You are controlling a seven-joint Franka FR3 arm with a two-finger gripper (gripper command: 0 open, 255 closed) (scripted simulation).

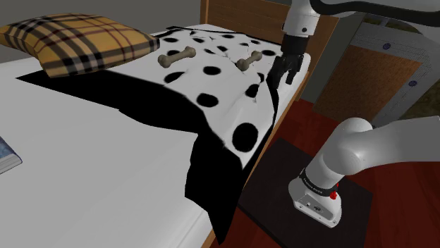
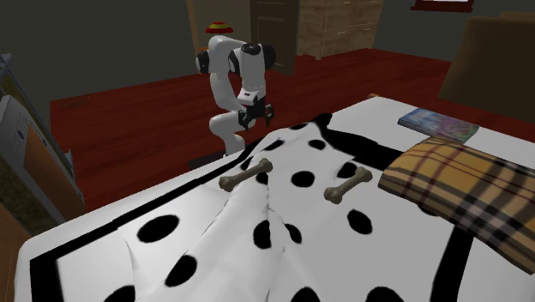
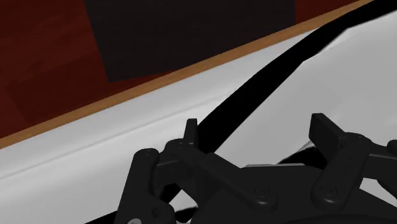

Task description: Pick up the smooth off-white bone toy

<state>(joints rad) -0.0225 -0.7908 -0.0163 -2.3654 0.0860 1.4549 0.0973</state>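
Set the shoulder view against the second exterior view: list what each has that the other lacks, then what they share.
Shoulder view's own: the wooden bed board standing behind the gripper. Second exterior view's own: a wooden dresser and a red and yellow object beyond the arm. Shared: the gripper, the nearer bone toy beside it, the farther bone toy, the spotted blanket and the plaid pillow.

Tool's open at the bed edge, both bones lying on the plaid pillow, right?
No: the nearer bone and farther bone lie on the spotted blanket, beside the pillow, per the shoulder view. The tool is open at the bed edge.
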